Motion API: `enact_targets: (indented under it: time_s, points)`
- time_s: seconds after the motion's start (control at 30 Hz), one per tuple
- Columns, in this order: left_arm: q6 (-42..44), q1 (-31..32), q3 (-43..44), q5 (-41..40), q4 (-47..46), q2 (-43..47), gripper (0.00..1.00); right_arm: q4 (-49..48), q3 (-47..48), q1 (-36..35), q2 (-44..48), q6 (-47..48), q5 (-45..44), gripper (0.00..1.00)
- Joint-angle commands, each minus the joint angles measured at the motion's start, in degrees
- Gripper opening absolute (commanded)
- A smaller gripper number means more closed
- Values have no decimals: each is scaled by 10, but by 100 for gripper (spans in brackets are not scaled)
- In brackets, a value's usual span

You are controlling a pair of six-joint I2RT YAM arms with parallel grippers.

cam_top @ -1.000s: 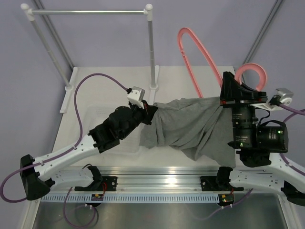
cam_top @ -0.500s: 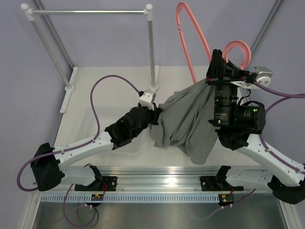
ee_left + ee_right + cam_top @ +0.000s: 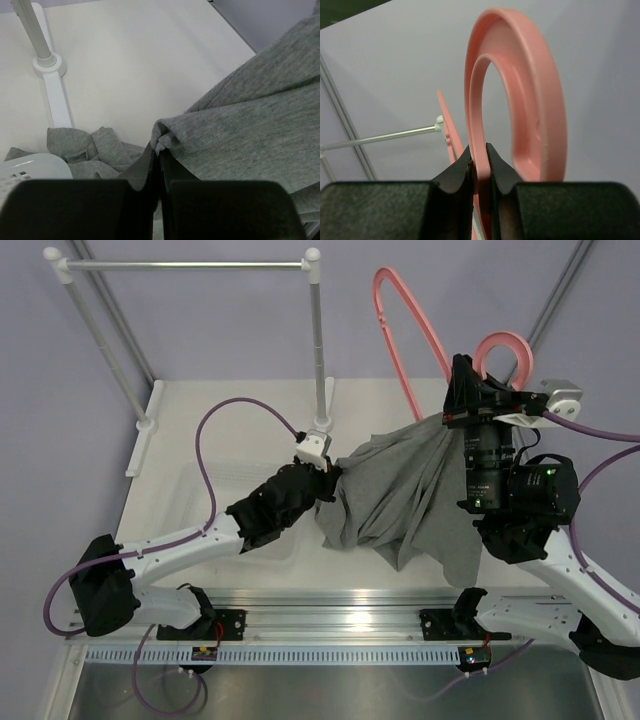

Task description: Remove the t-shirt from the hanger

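I see heather-grey t-shirt (image 3: 405, 495) hanging creased and bunched, salmon-pink hanger (image 3: 545, 110) partly bare above it, my left gripper (image 3: 156, 152) pinching a shirt fold, right gripper (image 3: 479, 165) clamped on the hanger's hook

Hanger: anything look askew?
Yes. The hanger is tipped on end in the right gripper, one bare end up in the air; the t-shirt hangs bunched from the rest, pinched by the left gripper.
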State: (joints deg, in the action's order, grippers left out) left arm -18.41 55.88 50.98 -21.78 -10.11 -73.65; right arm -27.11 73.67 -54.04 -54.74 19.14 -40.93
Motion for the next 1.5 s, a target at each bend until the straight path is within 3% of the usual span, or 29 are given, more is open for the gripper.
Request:
enact_targets:
  time_s: [0.0,0.07,0.1,0.13,0.23,0.33,0.47,0.73,1.13,1.23,1.27,1.3,1.47]
  points:
    - [3,-3,-10,12,-38,1,0,-59,-35,5,40,16,4,0]
    - [23,-3,-23,87,-84,-1,0,-119,-69,5,61,3,29,0]
    - [29,-3,-25,109,-93,0,7,-123,-69,5,63,-1,40,0]
    - [41,-3,-26,127,-105,7,31,-121,-63,5,58,-8,50,0]
    - [53,-3,-26,180,-127,29,43,-74,-43,5,49,-33,69,0]
    - [54,-9,-4,214,-115,43,62,-32,-62,5,59,-74,78,0]
    - [50,-32,31,246,-95,78,82,22,-150,5,82,-161,118,0]
    - [32,-82,15,287,-107,155,93,63,-192,21,103,-258,188,0]
    - [29,-83,33,264,-56,168,92,87,-171,21,98,-330,277,0]
    - [25,-84,50,245,-31,160,80,91,-161,21,89,-317,277,0]
    - [25,-84,66,238,-12,156,64,93,-155,21,83,-311,277,0]
    - [29,-84,73,228,-4,154,55,93,-152,21,80,-303,276,0]
    - [54,-83,97,148,15,127,26,94,-125,37,40,-260,296,0]
